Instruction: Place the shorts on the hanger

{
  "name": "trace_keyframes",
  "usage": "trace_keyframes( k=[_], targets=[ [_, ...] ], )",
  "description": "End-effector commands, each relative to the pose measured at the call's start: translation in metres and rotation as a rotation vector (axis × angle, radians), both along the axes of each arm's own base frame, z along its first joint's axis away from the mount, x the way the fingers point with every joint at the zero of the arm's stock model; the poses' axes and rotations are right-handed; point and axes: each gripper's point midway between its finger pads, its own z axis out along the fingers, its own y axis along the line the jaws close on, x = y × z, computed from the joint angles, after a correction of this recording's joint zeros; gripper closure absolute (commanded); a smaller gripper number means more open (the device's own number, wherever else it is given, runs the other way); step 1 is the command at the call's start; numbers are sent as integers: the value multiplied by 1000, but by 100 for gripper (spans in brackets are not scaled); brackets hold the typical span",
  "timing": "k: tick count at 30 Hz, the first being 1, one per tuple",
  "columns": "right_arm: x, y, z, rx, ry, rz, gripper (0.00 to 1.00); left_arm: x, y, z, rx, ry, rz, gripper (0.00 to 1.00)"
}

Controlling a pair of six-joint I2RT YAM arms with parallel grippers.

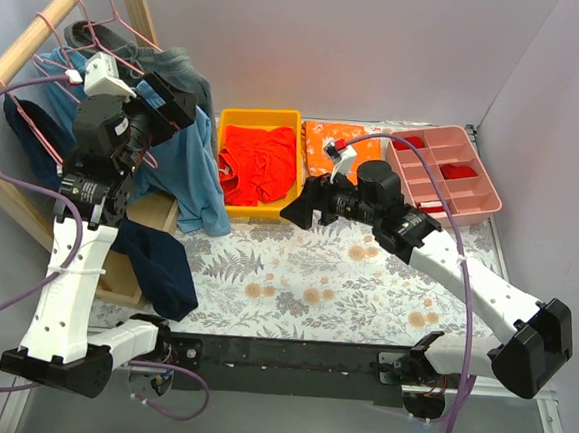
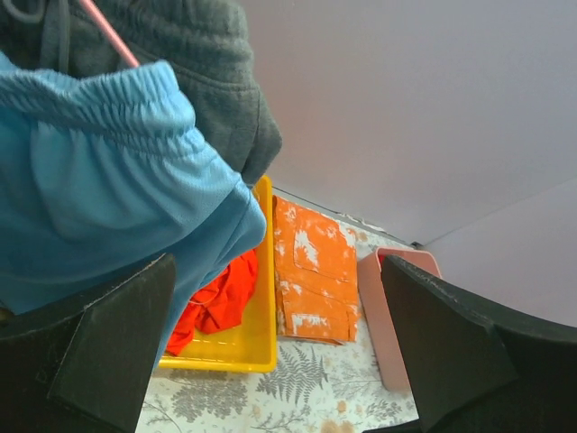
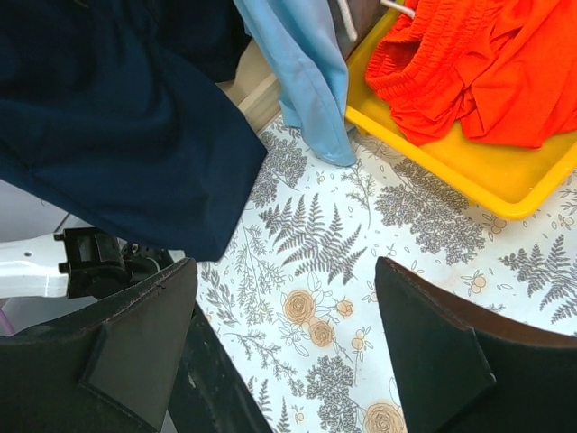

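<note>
Far left, a slanted wooden rail carries several pink wire hangers. A navy garment droops from the rack down past its wooden base.

My left gripper is up at the rack, jaws spread as wide as they go and holding nothing. In my left wrist view the shorts fill the space just beside my left finger. They are sky blue and hang from the rack with the gathered elastic waistband uppermost. The thin pink wire of the hanger runs just above that waistband and passes in front of the dark grey shorts hanging next to them. I cannot tell whether the blue pair sits on that wire. From above, the blue legs fall past the rack base, their hem just beside the yellow bin.

The bin holds crumpled red-orange shorts. Right of it lies a folded orange cloth with white blotches.

My right gripper hovers over the fern-and-flower tablecloth in front of the bin, pointing left. Its jaws stand wide and empty, and its wrist view shows only the printed cloth between my fingers.

Far right, a pink compartment tray sits toward the back corner, with something red in several of its compartments.
</note>
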Motion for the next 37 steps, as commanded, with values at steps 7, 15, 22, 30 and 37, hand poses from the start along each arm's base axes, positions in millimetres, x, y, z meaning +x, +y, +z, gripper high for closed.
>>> trace_keyframes(
  k=[7,15,22,30,37],
  targets=[
    [12,-37,22,6,-85,-140,10,-8,-44,26,102,-52,-215,2],
    [20,-81,26,-12,-110,-363,1,-29,-172,-20,206,19,-381,2],
    [3,-128,17,-7,-134,-511,1,-57,-240,-121,252,174,-581,2],
    [-5,-142,-10,-39,-102,-551,1,-79,-228,-209,187,293,-585,2],
    [0,-148,-40,-110,-63,-593,2,-86,-225,-233,189,310,-600,2]
  ],
)
